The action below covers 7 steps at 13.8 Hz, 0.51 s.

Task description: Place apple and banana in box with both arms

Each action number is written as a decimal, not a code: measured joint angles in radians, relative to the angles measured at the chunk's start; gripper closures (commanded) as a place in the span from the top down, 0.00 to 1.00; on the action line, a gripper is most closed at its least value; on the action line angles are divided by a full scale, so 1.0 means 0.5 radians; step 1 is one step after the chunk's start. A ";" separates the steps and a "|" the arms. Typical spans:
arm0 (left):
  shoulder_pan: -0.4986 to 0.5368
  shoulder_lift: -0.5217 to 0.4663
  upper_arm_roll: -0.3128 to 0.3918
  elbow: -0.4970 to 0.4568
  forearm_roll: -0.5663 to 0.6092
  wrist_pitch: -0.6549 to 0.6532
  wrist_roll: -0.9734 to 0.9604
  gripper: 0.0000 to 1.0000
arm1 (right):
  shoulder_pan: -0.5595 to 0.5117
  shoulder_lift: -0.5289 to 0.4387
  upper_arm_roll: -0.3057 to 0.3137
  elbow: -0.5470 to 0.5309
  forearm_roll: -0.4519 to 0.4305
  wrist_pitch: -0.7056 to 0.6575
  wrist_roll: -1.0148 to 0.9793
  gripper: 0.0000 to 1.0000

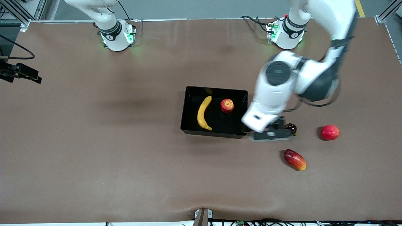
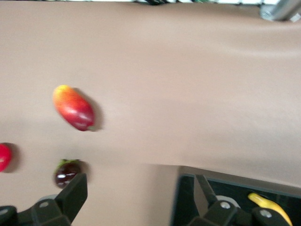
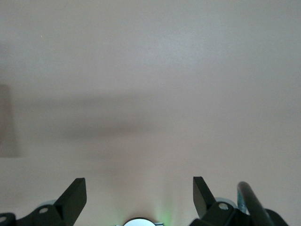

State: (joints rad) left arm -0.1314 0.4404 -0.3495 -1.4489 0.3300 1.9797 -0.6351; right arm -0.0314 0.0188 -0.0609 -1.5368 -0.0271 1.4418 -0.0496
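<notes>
The yellow banana (image 1: 203, 113) and the small red apple (image 1: 226, 105) lie side by side in the black box (image 1: 216, 90). My left gripper (image 1: 271, 135) is open and empty, over the table just beside the box's corner toward the left arm's end. In the left wrist view my left gripper (image 2: 141, 188) shows bare table between its fingers, with the box wall (image 2: 186, 202) and the banana's tip (image 2: 270, 207) by one finger. My right gripper (image 3: 138, 188) is open and empty over bare table near its own base; it is at the left edge of the front view.
A dark plum-like fruit (image 1: 290, 127) lies right beside the left gripper, also in the left wrist view (image 2: 67, 172). A plain red round fruit (image 1: 330, 132) and an oblong red-orange fruit (image 1: 294, 159) lie toward the left arm's end of the table.
</notes>
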 measured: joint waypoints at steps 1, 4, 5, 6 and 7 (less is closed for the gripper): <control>0.102 -0.046 0.000 -0.001 -0.034 -0.052 0.114 1.00 | 0.000 0.000 0.000 0.000 0.000 0.000 0.000 1.00; 0.426 -0.161 0.000 -0.005 -0.173 -0.171 0.572 1.00 | 0.000 0.001 0.000 0.001 0.000 0.000 0.000 1.00; 0.532 -0.191 0.001 -0.006 -0.247 -0.197 0.683 1.00 | 0.000 0.001 0.000 0.001 0.000 0.000 0.000 1.00; 0.624 -0.215 0.000 -0.007 -0.289 -0.240 0.755 1.00 | 0.000 0.001 0.000 0.001 0.000 0.000 0.000 1.00; 0.690 -0.236 -0.001 -0.008 -0.309 -0.293 0.800 1.00 | 0.000 0.001 0.000 0.001 0.000 0.000 0.000 1.00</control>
State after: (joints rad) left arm 0.2135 0.3226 -0.3497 -1.4531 0.1757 1.8334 -0.2352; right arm -0.0316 0.0192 -0.0607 -1.5363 -0.0271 1.4418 -0.0496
